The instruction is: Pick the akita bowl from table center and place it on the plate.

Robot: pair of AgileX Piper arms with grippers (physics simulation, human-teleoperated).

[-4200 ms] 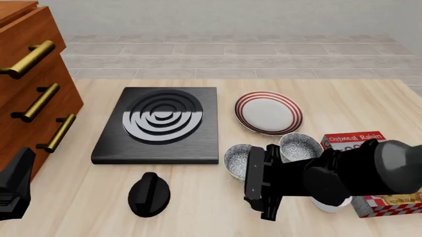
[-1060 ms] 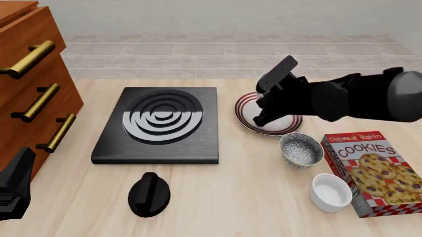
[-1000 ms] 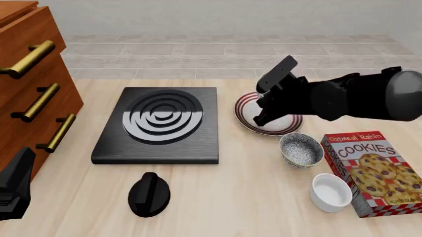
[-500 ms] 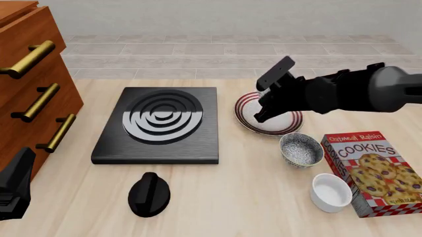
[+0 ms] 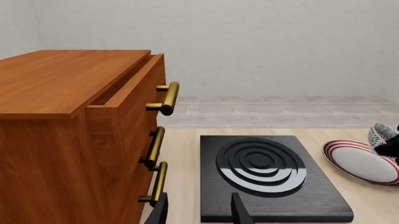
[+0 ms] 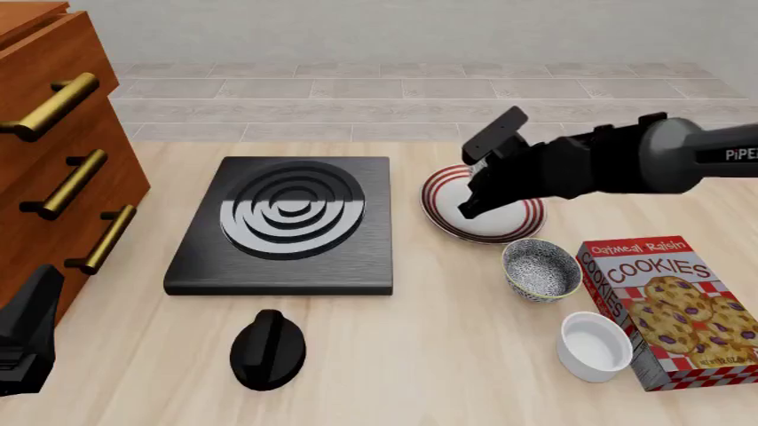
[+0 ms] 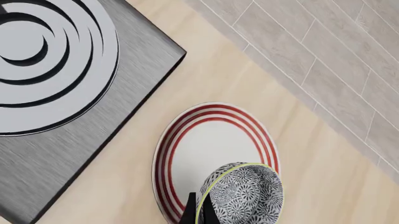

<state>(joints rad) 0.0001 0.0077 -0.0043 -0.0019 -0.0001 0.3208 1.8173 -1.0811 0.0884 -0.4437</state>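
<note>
Flanking the plate (image 6: 445, 200): stove slab (image 6: 284, 224), second speckled bowl (image 6: 541, 269).

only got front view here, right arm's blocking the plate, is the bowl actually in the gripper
Observer: Yes. The right wrist view shows the right gripper pinching the akita bowl by its rim.
Operator: is it over the plate
Observer: Yes, it hangs over the plate, toward one edge rather than the middle.
Operator: left gripper holding anything
Observer: No. The left wrist view shows the left gripper open and empty, facing the stove slab.
</note>
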